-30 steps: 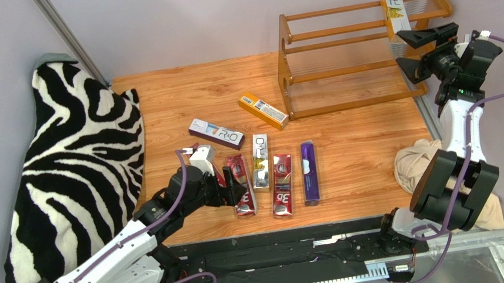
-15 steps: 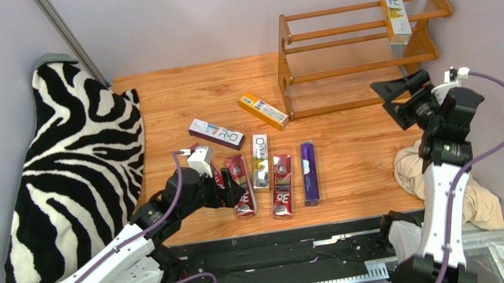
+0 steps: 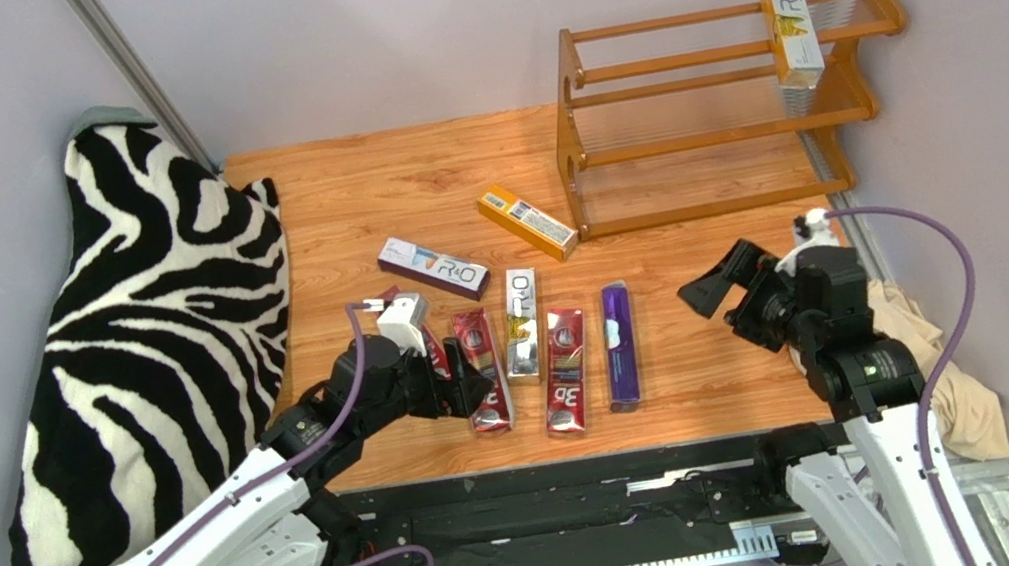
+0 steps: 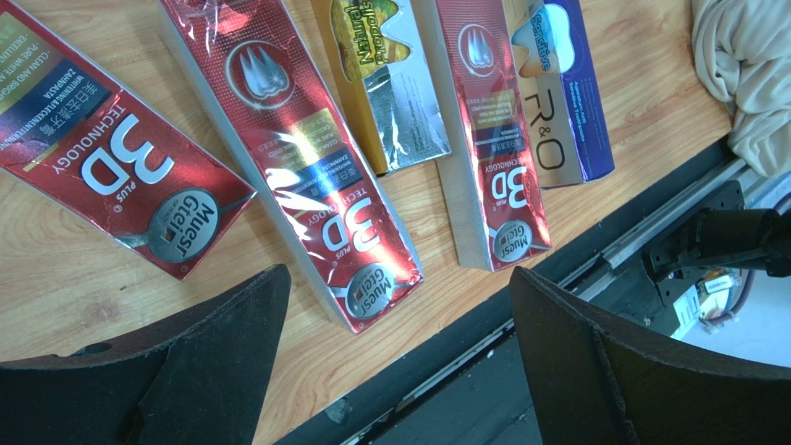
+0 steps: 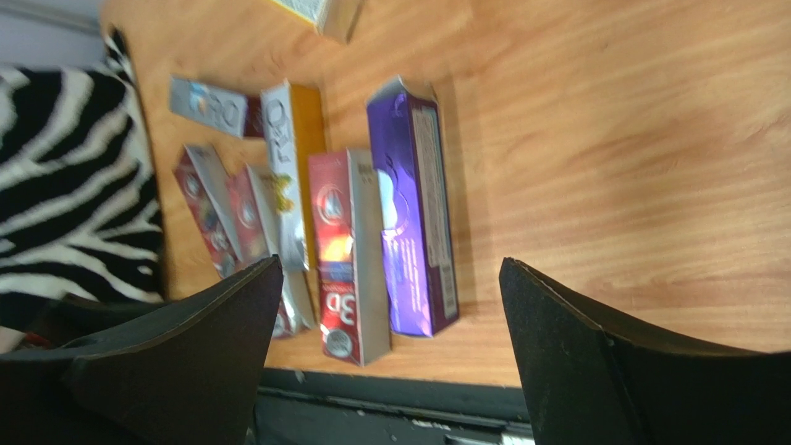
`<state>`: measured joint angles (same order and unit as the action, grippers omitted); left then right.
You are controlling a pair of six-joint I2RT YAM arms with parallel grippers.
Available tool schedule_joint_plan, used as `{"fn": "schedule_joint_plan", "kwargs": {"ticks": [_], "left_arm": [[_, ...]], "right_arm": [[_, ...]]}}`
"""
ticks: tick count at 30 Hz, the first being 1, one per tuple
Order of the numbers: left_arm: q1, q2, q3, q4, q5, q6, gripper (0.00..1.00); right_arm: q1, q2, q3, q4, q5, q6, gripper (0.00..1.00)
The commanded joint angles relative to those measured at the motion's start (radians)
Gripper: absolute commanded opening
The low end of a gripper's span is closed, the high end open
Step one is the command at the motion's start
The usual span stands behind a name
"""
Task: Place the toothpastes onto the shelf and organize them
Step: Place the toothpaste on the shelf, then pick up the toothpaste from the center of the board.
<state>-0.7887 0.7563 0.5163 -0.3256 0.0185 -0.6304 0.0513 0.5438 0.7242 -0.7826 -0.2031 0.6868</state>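
The wooden shelf (image 3: 712,114) stands at the back right with one white carton (image 3: 792,30) lying across the top rails at its right end. An orange carton (image 3: 527,222) and a white-and-purple carton (image 3: 432,267) lie mid-table. Nearer lie a red carton (image 3: 480,368), a white-and-yellow one (image 3: 522,321), a red one (image 3: 566,371) and a purple one (image 3: 618,346). My left gripper (image 3: 464,373) is open and empty over the red cartons (image 4: 306,176); a third red carton (image 4: 111,167) lies to their left. My right gripper (image 3: 730,304) is open and empty, right of the purple carton (image 5: 413,204).
A zebra-print cloth (image 3: 142,356) covers the table's left side. A beige cloth (image 3: 935,367) lies at the near right corner. A black rail (image 3: 574,492) runs along the table's front edge, just below the row of cartons.
My right arm has swung from the shelf's right end down and left to the near table beside the purple carton. The left arm has barely moved.
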Motion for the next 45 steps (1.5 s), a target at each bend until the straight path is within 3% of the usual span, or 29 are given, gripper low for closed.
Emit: {"fn": "schedule_joint_plan", "kwargs": {"ticks": [1,5,8,14,22,25,32,34,42,43,45], "left_arm": [[-0.001,0.001,0.024,0.016,0.009,-0.012,0.97],[-0.001,0.017,0.024,0.023,0.015,-0.017,0.97],[0.0,0.021,0.024,0.019,0.011,-0.018,0.97],[0.0,0.021,-0.002,0.049,0.015,-0.034,0.97],[-0.001,0.04,-0.027,0.076,0.026,-0.04,0.97],[0.0,0.038,-0.027,0.076,0.023,-0.038,0.97],[-0.001,0.041,-0.027,0.074,0.018,-0.04,0.98],[-0.001,0.041,-0.025,0.074,0.017,-0.041,0.98],[-0.001,0.038,-0.001,0.06,0.017,-0.034,0.98],[-0.001,0.037,0.001,0.06,0.017,-0.034,0.98],[-0.001,0.035,0.004,0.062,0.021,-0.032,0.98]], "right_arm": [[0.204,0.033,-0.02,-0.061,0.258,0.032,0.92],[0.489,0.181,-0.016,-0.032,0.418,0.105,0.92],[0.634,0.292,0.033,-0.04,0.54,0.151,0.93],[0.76,0.533,0.06,0.045,0.588,0.207,0.88],[0.815,0.717,0.075,0.126,0.602,0.224,0.81],[0.818,0.757,0.069,0.146,0.605,0.226,0.7],[0.838,0.829,0.057,0.161,0.63,0.255,0.68],[0.841,0.843,0.057,0.166,0.633,0.258,0.52],[0.841,0.858,0.04,0.16,0.653,0.269,0.5],[0.841,0.857,0.04,0.158,0.653,0.269,0.32],[0.843,0.848,0.031,0.157,0.653,0.269,0.28]]}}
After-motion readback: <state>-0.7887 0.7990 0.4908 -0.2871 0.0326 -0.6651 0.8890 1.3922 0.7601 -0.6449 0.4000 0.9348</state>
